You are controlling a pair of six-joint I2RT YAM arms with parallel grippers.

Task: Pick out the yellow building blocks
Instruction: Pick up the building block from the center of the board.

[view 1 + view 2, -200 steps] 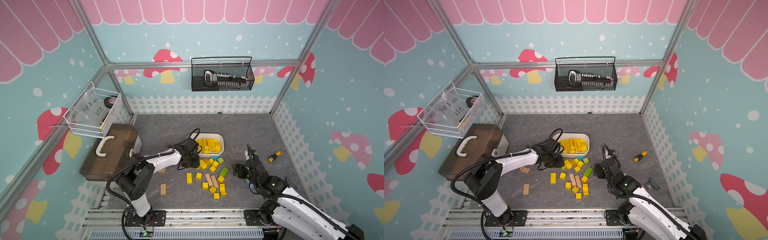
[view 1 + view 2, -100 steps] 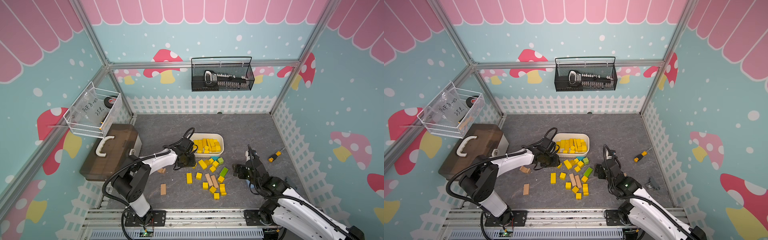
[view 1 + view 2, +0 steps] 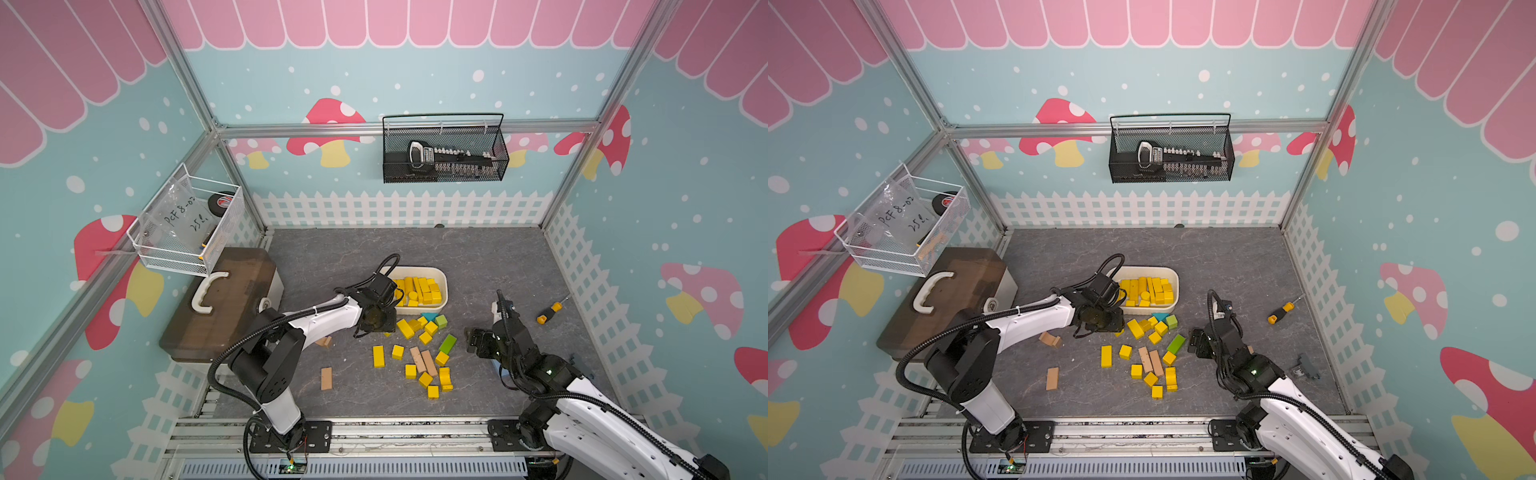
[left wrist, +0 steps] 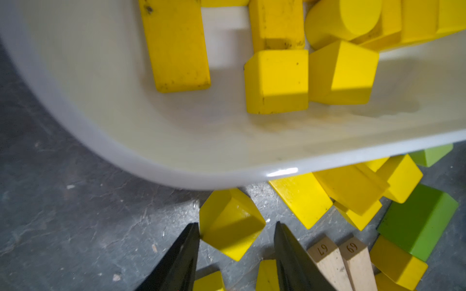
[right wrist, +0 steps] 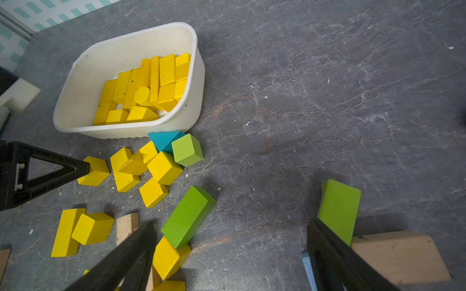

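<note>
Many yellow building blocks (image 3: pixel 417 289) (image 3: pixel 1148 289) lie in the white bin (image 3: pixel 445 286) (image 3: pixel 1177 286). Several more (image 3: pixel 405 328) (image 3: pixel 1136 328) are scattered on the grey floor in front of it. My left gripper (image 4: pixel 235 225) (image 3: pixel 384 330) is low at the bin's near left corner. It is open round a loose yellow cube (image 4: pixel 227 216) (image 5: pixel 95 171) that rests on the floor. One fingertip touches the cube's corner and the other stands clear. My right gripper (image 5: pixel 232 224) (image 3: pixel 473 345) hangs wide open over bare floor to the right of the pile, with nothing in it.
Green blocks (image 5: pixel 187 216) (image 5: pixel 187 150) (image 5: pixel 339 209), a teal wedge (image 5: pixel 164 139) and plain tan blocks (image 3: pixel 422 361) (image 3: pixel 326 378) lie among the yellow ones. A brown case (image 3: pixel 224 303) stands at the left. A screwdriver (image 3: pixel 548 309) lies at the right.
My left gripper's jaws have spread a little and its wrist has shifted slightly to the left. The right gripper has stayed still.
</note>
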